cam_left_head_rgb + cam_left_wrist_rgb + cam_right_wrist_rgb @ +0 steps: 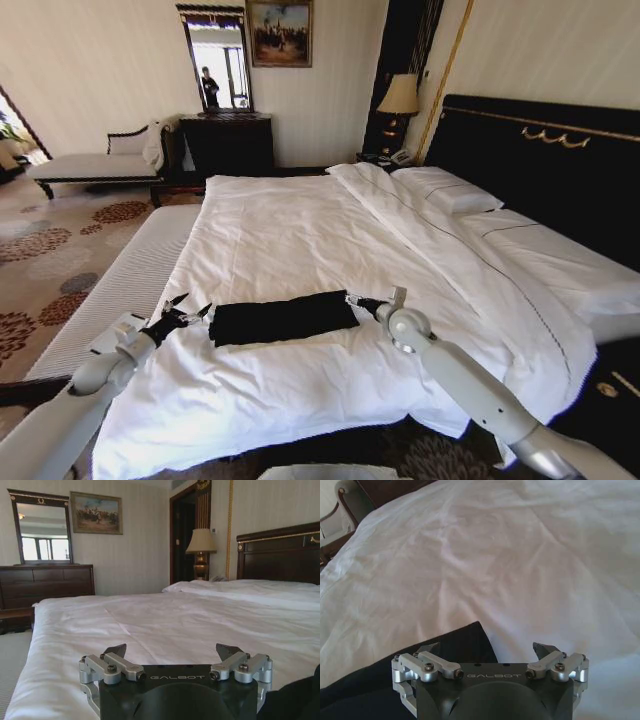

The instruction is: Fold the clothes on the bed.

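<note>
The bed (300, 240) carries a white duvet, smooth but soft and loosely creased. On its near part lies the black T-shirt (283, 318), already gathered into a long narrow band, lying between the two grippers.

The left gripper (188, 312) sits just off the band's left end, low over the duvet, jaws spread wide and holding nothing. In its wrist view the dark cloth shows as a sliver at the frame's corner, beside the gripper and not between its fingers (116, 651).

The right gripper (357, 300) stands at the band's right end, likewise wide open and empty. In its wrist view the shirt's corner (465, 640) lies ahead of the gap between the fingers, while one finger faces bare duvet.

Risks, as judged:
- The duvet is slack. Jaws closing low could pinch bedding along with the shirt and drag it into the fold.
- The band is several layers thick. A shallow grip may take the top layer only, so the stack peels open when lifted.
- The grippers are unevenly placed at the two ends. Unequal lifts would skew the fold.
</note>
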Robot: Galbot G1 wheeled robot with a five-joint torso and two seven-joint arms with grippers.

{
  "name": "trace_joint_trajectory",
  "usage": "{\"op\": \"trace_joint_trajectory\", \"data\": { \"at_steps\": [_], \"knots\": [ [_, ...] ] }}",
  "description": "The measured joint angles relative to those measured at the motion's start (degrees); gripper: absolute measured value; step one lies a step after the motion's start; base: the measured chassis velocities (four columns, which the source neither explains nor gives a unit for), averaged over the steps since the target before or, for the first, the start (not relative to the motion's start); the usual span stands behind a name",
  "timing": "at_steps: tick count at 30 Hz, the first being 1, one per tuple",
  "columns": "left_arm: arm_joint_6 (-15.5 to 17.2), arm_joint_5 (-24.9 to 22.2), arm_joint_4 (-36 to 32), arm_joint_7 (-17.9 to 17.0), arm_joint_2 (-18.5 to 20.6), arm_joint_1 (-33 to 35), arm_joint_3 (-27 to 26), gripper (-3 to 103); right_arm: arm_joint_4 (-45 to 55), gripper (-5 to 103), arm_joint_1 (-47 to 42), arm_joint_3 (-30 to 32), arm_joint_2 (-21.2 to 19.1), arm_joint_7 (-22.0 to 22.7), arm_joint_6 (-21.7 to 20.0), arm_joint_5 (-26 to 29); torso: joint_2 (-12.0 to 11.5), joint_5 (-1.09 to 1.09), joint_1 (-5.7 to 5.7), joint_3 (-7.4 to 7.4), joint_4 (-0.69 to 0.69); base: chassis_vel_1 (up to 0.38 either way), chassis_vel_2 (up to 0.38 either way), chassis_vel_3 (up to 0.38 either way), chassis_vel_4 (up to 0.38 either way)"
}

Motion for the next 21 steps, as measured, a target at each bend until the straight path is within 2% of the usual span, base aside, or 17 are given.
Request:
{"op": "trace_joint_trajectory", "data": {
  "at_steps": [2,3,7,10,14,16,17,19,20,21],
  "knots": [
    [0.1,-0.6,0.0,0.0,0.1,0.1,-0.8,100,-1.5,100,-0.4,0.6,0.5,-2.1,-2.1,1.1,0.0,0.01,0.01,0.01,-0.01,0.0,0.0,0.0,0.0],
    [0.1,-0.6,0.0,0.0,0.1,0.1,-0.8,100,-1.5,100,-0.4,0.6,0.5,-2.1,-2.1,1.1,0.0,0.01,0.01,0.01,-0.01,0.0,0.0,0.0,0.0],
    [0.1,-0.4,-0.1,0.3,-0.1,1.0,-1.6,100,-2.6,100,-3.1,2.0,0.8,-9.1,-3.3,1.2,0.0,0.01,0.0,0.0,-0.01,0.0,0.0,0.0,0.0],
    [0.0,-0.3,0.0,0.4,-0.6,1.0,-1.9,100,-3.1,103,-4.2,2.4,1.1,-11.7,-3.3,0.7,0.0,0.01,0.0,0.0,-0.01,0.0,0.0,0.0,0.0],
    [-0.2,-0.1,0.0,0.4,-0.9,0.9,-2.0,100,-3.7,95,-5.0,2.7,1.6,-13.1,-2.8,0.1,0.0,0.0,0.0,0.0,-0.02,0.0,0.0,0.0,0.0],
    [-0.5,0.2,0.1,0.4,-0.9,1.0,-2.1,100,-3.6,85,-5.5,2.8,1.6,-13.5,-2.3,-0.2,0.0,0.0,0.0,0.0,-0.02,0.0,0.0,0.0,0.0],
    [-0.5,0.2,0.1,0.4,-0.9,1.0,-2.1,100,-3.6,85,-5.5,2.8,1.6,-13.5,-2.3,-0.2,0.0,0.0,0.0,0.0,-0.02,0.0,0.0,0.0,0.0],
    [-0.8,0.6,0.1,0.4,-1.1,1.3,-2.3,100,-3.4,74,-5.6,2.8,1.6,-13.6,-1.7,-0.3,0.0,0.0,0.0,0.0,-0.02,0.0,0.0,0.0,0.0],
    [-0.9,0.8,0.2,0.4,-1.1,1.5,-2.5,100,-3.3,74,-5.7,2.8,1.6,-13.6,-1.4,-0.3,0.0,0.0,0.0,0.0,-0.01,0.0,0.0,0.0,0.0],
    [-1.2,1.0,0.3,0.4,-1.2,1.6,-2.7,100,-3.1,68,-5.7,2.8,1.6,-13.7,-1.1,-0.3,0.0,0.0,0.0,0.0,0.0,0.0,0.0,0.0,0.0]
  ]
}}
